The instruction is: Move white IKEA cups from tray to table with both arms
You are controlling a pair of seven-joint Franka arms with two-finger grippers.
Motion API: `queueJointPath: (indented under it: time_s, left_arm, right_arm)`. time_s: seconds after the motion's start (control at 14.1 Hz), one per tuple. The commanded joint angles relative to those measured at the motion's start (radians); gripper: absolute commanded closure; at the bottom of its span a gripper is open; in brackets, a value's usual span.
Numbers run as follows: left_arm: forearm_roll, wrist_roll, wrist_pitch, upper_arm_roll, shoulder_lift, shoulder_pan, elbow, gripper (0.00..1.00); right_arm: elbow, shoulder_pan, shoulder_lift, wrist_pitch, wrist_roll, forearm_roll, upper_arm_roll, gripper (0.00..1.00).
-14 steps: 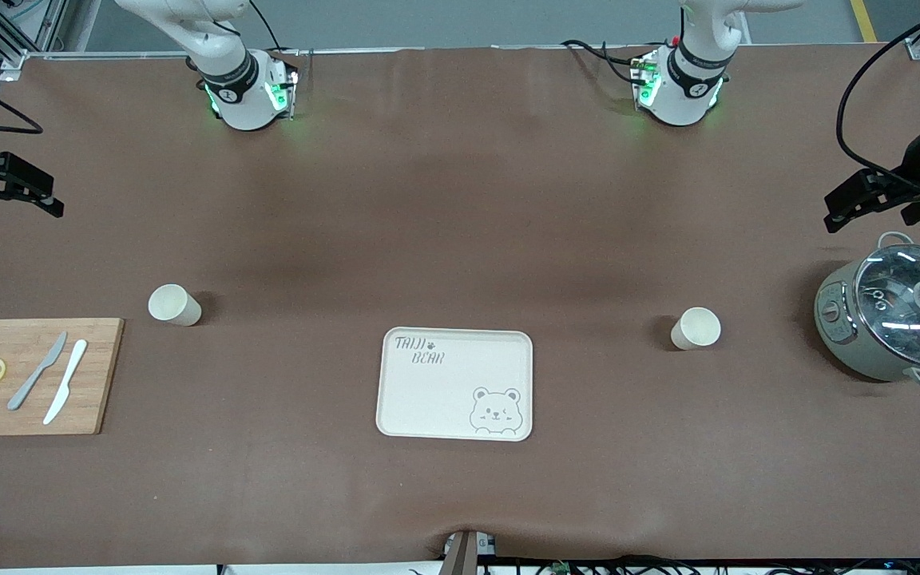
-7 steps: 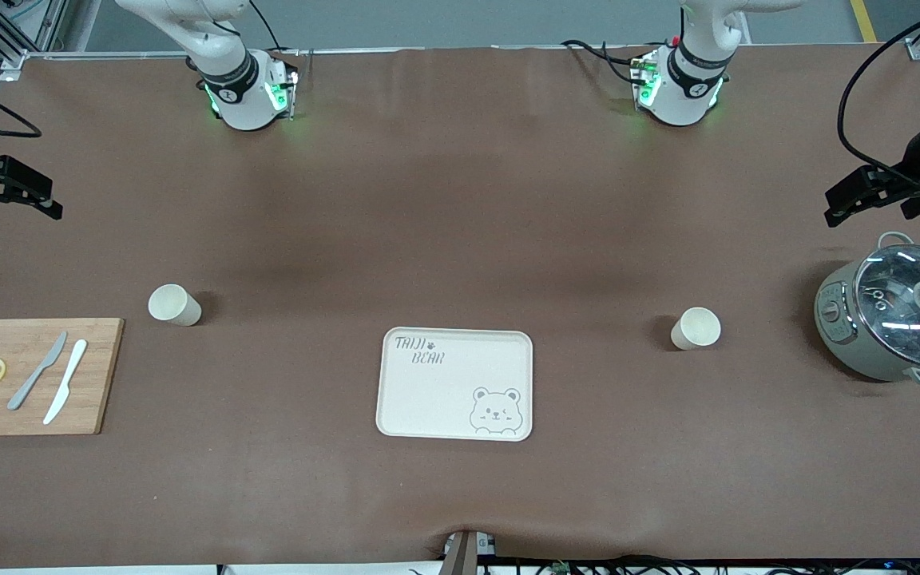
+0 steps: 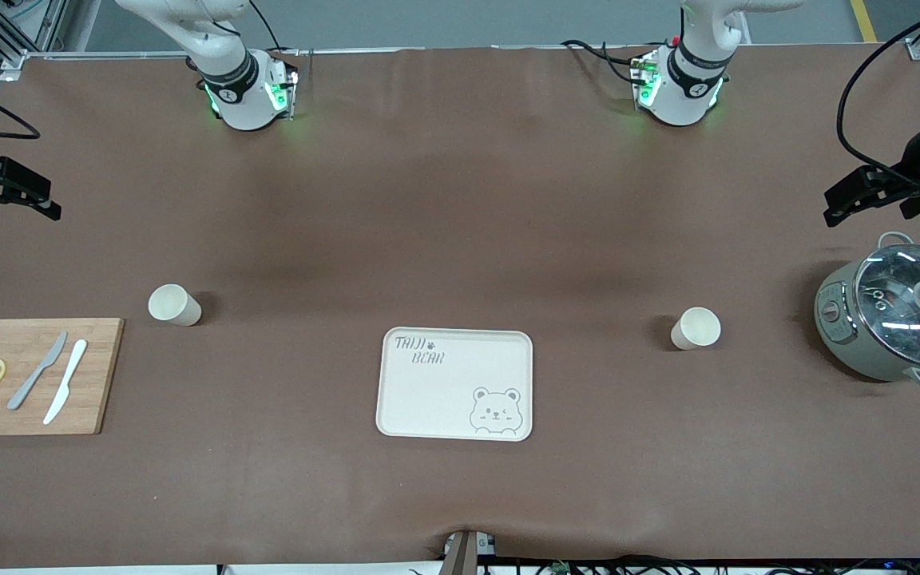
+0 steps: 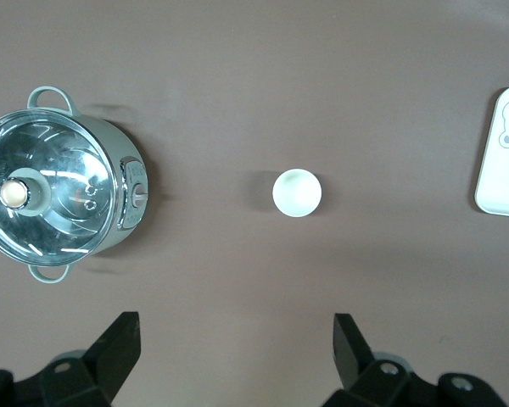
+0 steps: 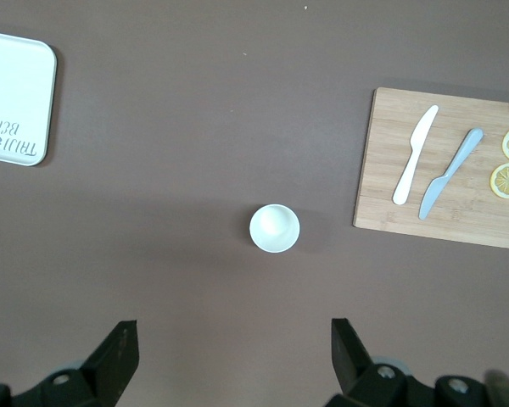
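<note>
While each white cup (image 3: 174,304) (image 3: 696,328) stands upright, the left claw (image 4: 236,348) and right claw (image 5: 234,349) hover wide above.

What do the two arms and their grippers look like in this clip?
Both arms are white and rounded, with a black band near each base and green lights glowing there. Black cables trail from the left arm's base and loop down to its wrist. The left gripper and right gripper are black two-finger units with angular, tapered fingers; the wrist views show bolt holes in their black mounts.
</note>
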Motion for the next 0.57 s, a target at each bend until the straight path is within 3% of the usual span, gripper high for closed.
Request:
queueJointPath:
  time_s: [0.0, 0.5]
  left_arm:
    - [-0.018, 0.023, 0.000, 0.010, -0.026, 0.005, -0.013, 0.00]
    - [-0.018, 0.026, 0.015, 0.009, -0.024, 0.003, -0.010, 0.00]
  right_arm:
    - [0.012, -0.022, 0.005, -0.010, 0.005, -0.011, 0.016, 0.00]
    - [0.012, -0.019, 0.003, -0.008, 0.005, -0.013, 0.014, 0.00]
